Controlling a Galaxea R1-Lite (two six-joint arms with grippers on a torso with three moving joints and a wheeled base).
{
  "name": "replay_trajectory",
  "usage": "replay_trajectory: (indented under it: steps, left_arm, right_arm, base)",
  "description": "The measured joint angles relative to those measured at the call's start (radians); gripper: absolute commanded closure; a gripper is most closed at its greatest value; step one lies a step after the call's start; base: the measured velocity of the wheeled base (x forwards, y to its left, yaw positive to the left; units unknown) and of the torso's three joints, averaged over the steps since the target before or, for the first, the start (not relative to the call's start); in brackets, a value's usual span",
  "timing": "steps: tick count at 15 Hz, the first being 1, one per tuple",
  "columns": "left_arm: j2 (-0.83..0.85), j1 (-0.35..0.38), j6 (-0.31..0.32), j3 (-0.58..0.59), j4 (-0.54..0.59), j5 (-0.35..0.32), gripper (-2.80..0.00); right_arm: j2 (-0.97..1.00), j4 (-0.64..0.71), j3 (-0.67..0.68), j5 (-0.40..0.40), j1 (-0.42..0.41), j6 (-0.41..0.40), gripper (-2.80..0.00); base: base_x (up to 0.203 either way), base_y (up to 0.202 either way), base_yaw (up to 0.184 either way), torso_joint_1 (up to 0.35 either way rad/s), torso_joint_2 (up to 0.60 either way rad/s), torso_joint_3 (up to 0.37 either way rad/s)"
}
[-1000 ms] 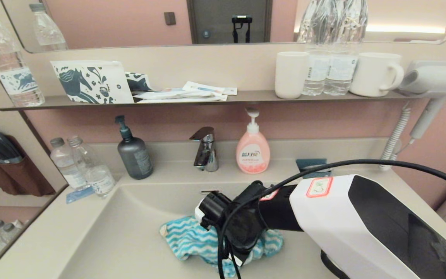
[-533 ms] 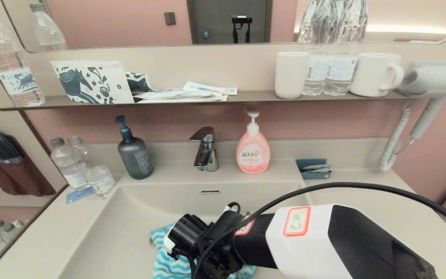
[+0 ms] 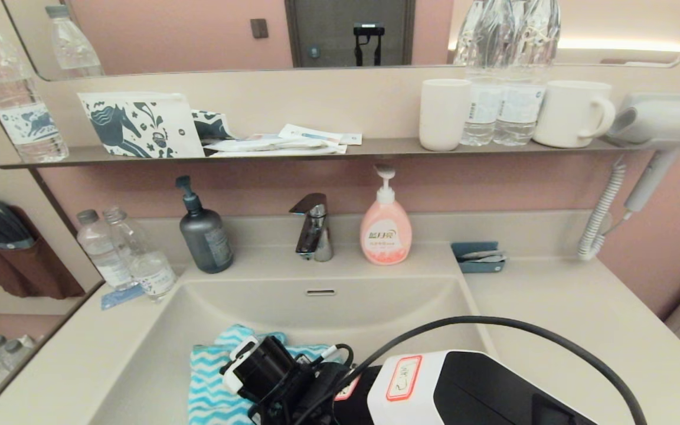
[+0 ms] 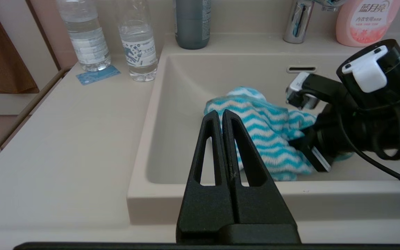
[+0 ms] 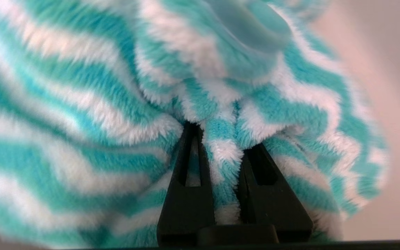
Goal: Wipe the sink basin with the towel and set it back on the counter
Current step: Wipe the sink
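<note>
Turquoise-and-white towel point(image 3: 213, 383) lies bunched on the floor of the sink basin point(image 3: 157, 354), a fold pinched in my right jaws point(image 5: 221, 163). Soft and light, it should drag easily if gripped at a thick fold. My left jaws point(image 4: 221, 118) hang pressed together over the bench point(image 4: 64, 146) edge.

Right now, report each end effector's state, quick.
Left end effector: shut, empty, above the sink's near rim.
Right end effector: shut on the towel in the sink.

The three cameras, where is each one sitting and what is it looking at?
Head view: looks down from the head at the sink basin; the right arm shows.
Left wrist view: behind the shut left gripper, facing the basin.
Right wrist view: behind the right gripper, pinching the towel.
All three share the towel.
</note>
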Motion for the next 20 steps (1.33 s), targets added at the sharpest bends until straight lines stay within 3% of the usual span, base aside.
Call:
replay_trajectory:
  steps: [6,9,17,20]
  left_arm:
    - [0.000,0.000,0.000,0.000,0.000,0.000,0.00]
    - [0.000,0.000,0.000,0.000,0.000,0.000,0.00]
    - [0.000,0.000,0.000,0.000,0.000,0.000,0.00]
    - [0.000,0.000,0.000,0.000,0.000,0.000,0.00]
  right_arm:
    - [0.023,-0.053,-0.005,-0.164,-0.114,-0.097,0.00]
    - [-0.004,-0.022,-0.001,-0.194,-0.174,-0.148,0.00]
    - [-0.128,0.197,0.056,-0.242,-0.233,-0.165,0.00]
    - [-0.168,0.351,0.101,-0.269,-0.247,-0.167,0.00]
  base:
    - [0.000,0.000,0.000,0.000,0.00,0.000]
    - [0.000,0.000,0.000,0.000,0.00,0.000]
    - [0.000,0.000,0.000,0.000,0.00,0.000]
    - [0.000,0.000,0.000,0.000,0.00,0.000]
